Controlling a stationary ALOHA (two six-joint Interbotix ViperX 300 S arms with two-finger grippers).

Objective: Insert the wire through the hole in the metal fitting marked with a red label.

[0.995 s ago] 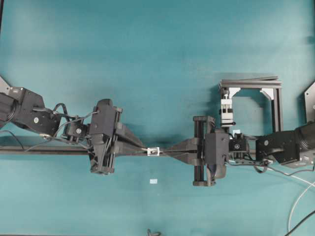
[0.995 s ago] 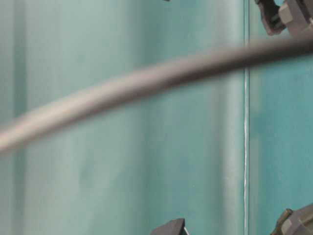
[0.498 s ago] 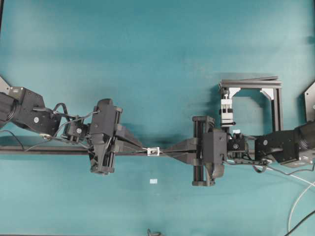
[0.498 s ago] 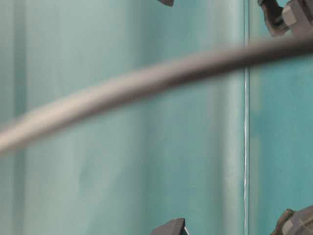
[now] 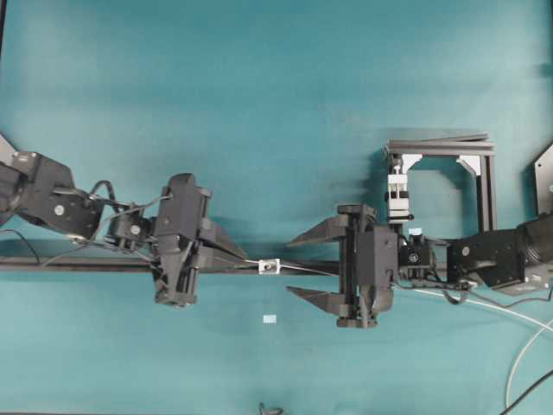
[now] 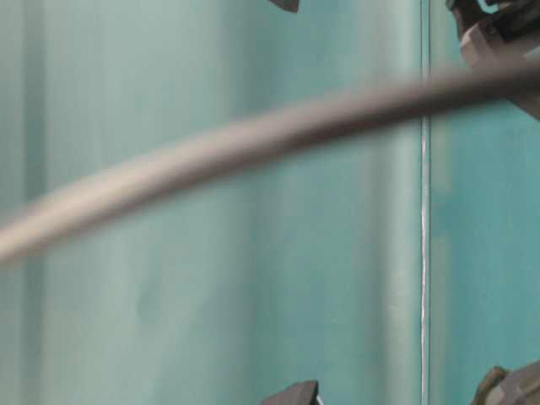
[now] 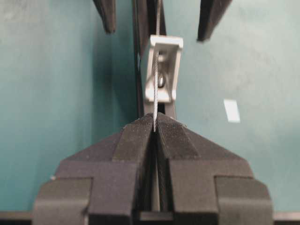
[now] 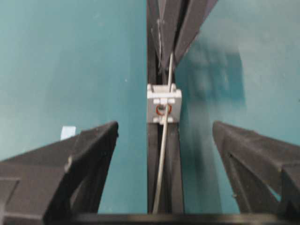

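My left tool [image 5: 244, 257] reaches in from nine o'clock of the overhead view, forearm stretched along the black rail [image 5: 86, 267], wrist level, its tips aimed toward three o'clock. Its fingers [image 7: 136, 140] are pressed together and pinching the wire [image 7: 155, 84], which runs straight out from between the pads toward twelve o'clock in my left wrist view.

My right tool [image 5: 304, 265] comes in from three o'clock, forearm also laid along the rail line, tips aimed toward nine o'clock at my left tool. Its fingers [image 8: 89, 145] are spread wide, one on each side of the rail, and touch nothing. In the right wrist view the wire [image 8: 161, 159] runs free down the middle of the gap between them.

The metal fitting [image 5: 270, 266] sits on the rail between my two tools, just beside the tips of the left one. The wire passes through the hole [image 8: 162, 109], which is ringed in red, and comes out on the right tool's side.

A pale tape scrap [image 5: 270, 320] lies on the teal worktop [image 5: 259, 104] at six o'clock from the fitting. A black frame with a silver clamp block [image 5: 397, 194] stands at two o'clock. The table-level view shows a blurred cable [image 6: 253, 139] across teal, with dark gripper parts at the edges.
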